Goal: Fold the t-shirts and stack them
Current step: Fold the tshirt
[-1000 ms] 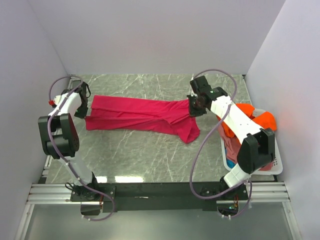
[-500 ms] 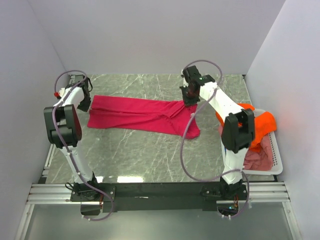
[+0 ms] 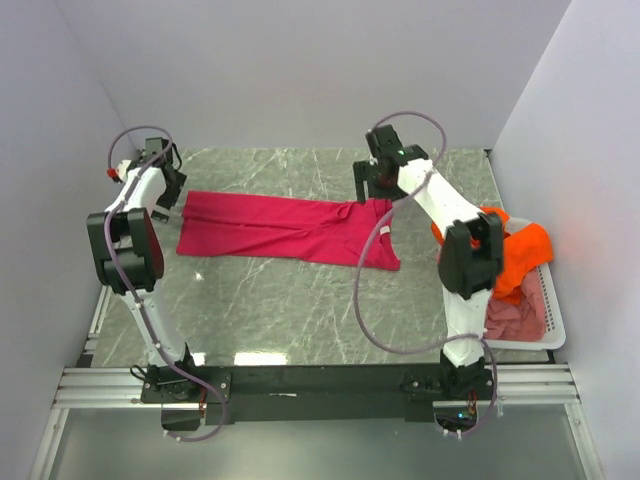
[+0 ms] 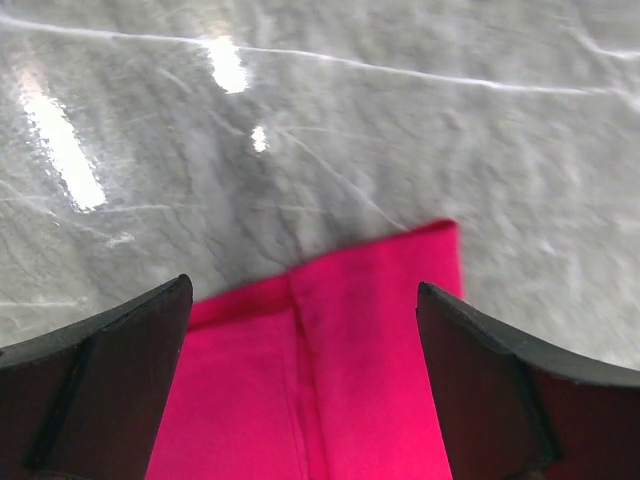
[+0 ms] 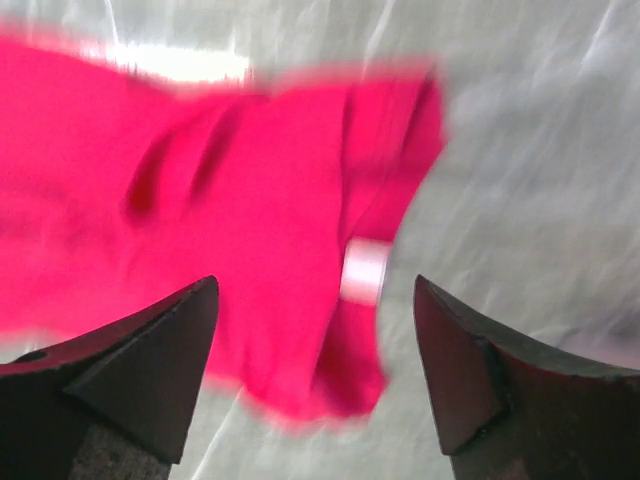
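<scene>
A crimson-magenta cloth t-shirt (image 3: 285,228) lies spread in a long band across the middle of the grey veined marble worktop (image 3: 300,310). It runs from left of centre to right of centre in the top view. Its right end is wider, and a small white neck label (image 3: 381,230) shows there.

The left end effector (image 3: 170,190) sits at the shirt's left end, in the upper left of the top view. In the left wrist view, the left end effector (image 4: 302,290) is spread wide, with one dark finger (image 4: 100,400) in each lower corner. The shirt's straight edge (image 4: 330,380) and a seam line fill the gap between them, and bare worktop lies above. Nothing is gripped.

The right end effector (image 3: 372,190) hangs over the shirt's upper right corner. In the blurred right wrist view, this end effector (image 5: 315,285) is also spread wide and grips nothing. The shirt (image 5: 200,210) and its white label (image 5: 363,270) lie between and beyond the fingers (image 5: 140,370).

At the right edge of the top view, a white plastic basket (image 3: 555,330) holds a bright orange t-shirt (image 3: 525,250). The orange shirt spills over the basket's upper rim, and a pink-red t-shirt (image 3: 510,318) lies inside below it.
</scene>
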